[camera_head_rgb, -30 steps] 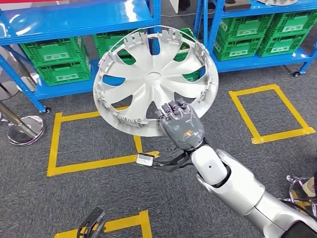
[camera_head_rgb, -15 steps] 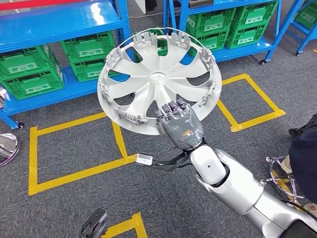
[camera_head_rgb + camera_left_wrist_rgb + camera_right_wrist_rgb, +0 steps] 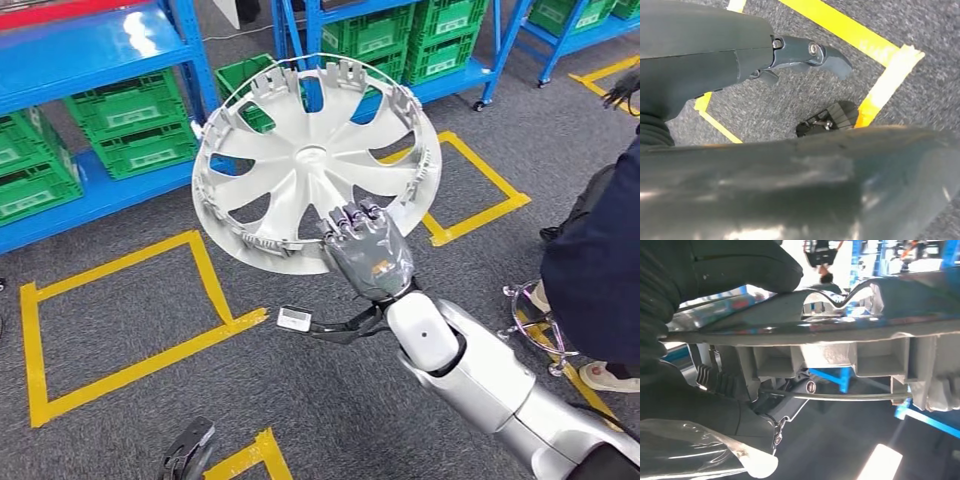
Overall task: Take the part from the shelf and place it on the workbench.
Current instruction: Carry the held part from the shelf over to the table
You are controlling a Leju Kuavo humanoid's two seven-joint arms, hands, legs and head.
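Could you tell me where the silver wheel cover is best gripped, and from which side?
Grip the wheel cover at its rim, coming from the near edge as the right hand does now. The disc is wide and thin; the clip-lined rim lets fingers wrap its edge, thumb opposite.

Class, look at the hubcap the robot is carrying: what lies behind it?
Through the hubcap's openings show blue shelving, green crates and grey carpet; its solid spokes hide the rest. The right hand holds its near rim.
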